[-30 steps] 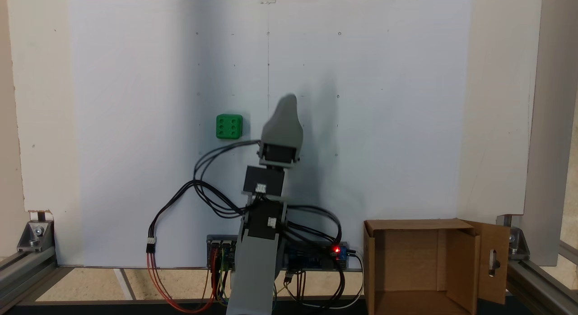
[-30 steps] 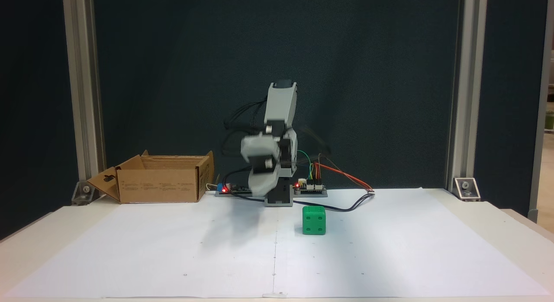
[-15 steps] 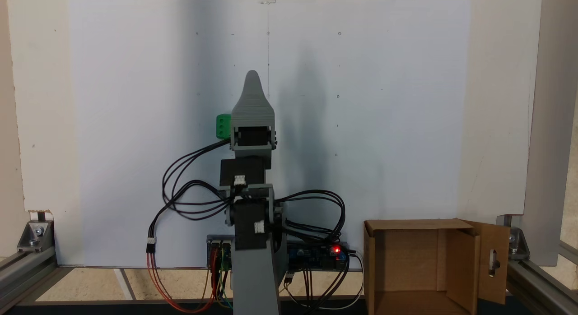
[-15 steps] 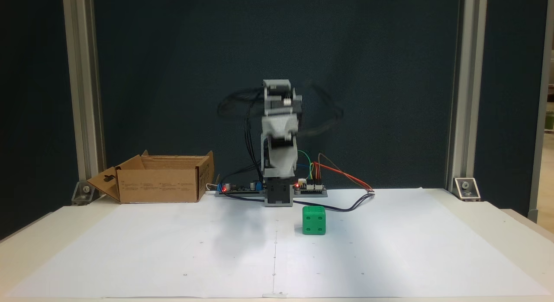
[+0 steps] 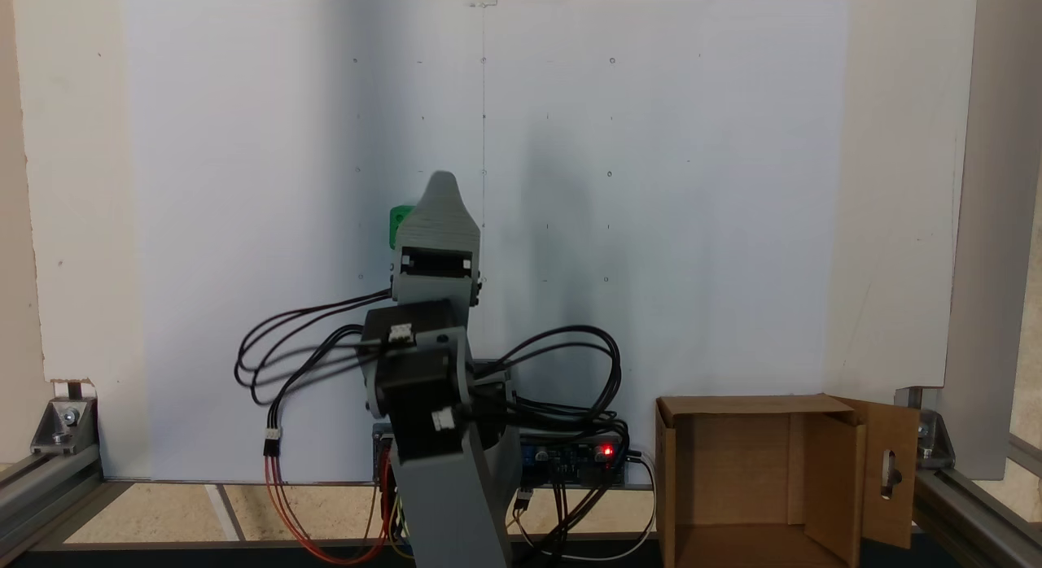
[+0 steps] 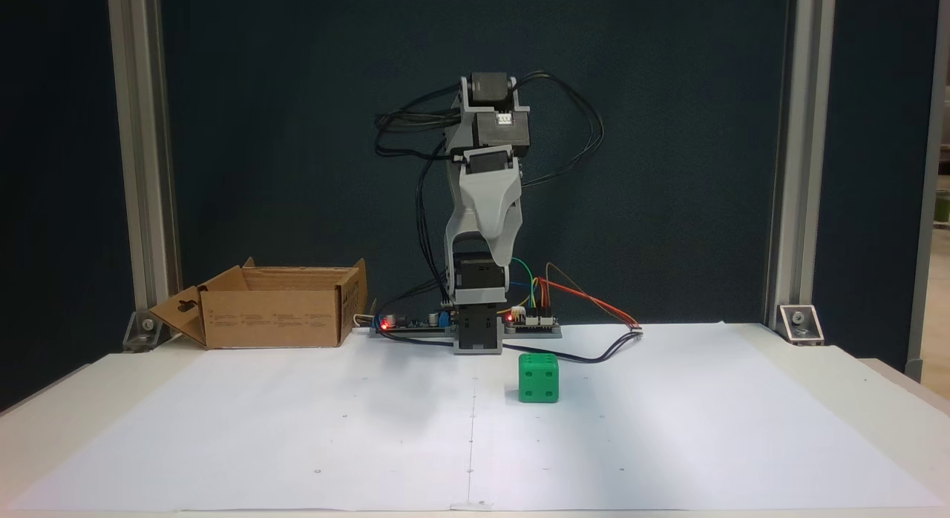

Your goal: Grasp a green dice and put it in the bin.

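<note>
The green dice [image 6: 539, 378] sat on the white paper [image 6: 668, 429] near the surface's middle, just before the arm's base [image 6: 479, 336]. The hand [image 5: 442, 185] hung above it, its state impossible to tell. The cardboard bin [image 6: 278, 306] stood at a back corner.

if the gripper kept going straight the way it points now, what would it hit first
Probably the white paper sheet. In a fixed view the gripper hangs high over the arm's base, pointing steeply down. The green dice sits lower and to the right there, seemingly off that line, though depth is unclear.
</note>
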### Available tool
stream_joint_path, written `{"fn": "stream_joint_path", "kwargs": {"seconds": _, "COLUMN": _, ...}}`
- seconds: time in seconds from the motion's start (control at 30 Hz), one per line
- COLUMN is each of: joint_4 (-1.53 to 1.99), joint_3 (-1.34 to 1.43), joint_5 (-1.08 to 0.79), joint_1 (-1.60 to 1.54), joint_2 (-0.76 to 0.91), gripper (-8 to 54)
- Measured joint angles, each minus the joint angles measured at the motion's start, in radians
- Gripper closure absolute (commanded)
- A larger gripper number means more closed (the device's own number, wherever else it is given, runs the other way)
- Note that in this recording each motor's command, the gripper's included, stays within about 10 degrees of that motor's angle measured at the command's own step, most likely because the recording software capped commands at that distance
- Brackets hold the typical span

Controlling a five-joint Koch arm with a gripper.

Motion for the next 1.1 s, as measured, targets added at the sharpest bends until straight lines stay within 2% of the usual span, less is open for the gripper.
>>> {"fn": "stream_joint_path", "kwargs": {"seconds": 0.13, "joint_4": 0.144, "joint_3": -0.06, "joint_5": 0.084, "joint_1": -0.035, "joint_2": -0.035, "gripper": 2.3}}
{"fn": "stream_joint_path", "kwargs": {"seconds": 0.67, "joint_4": 0.011, "joint_3": -0.075, "joint_5": 0.21, "joint_1": -0.275, "joint_2": -0.255, "gripper": 2.2}}
{"fn": "stream_joint_path", "kwargs": {"seconds": 1.1, "joint_4": -0.044, "joint_3": 0.057, "joint_5": 0.215, "joint_1": -0.291, "joint_2": -0.262, "gripper": 2.2}}
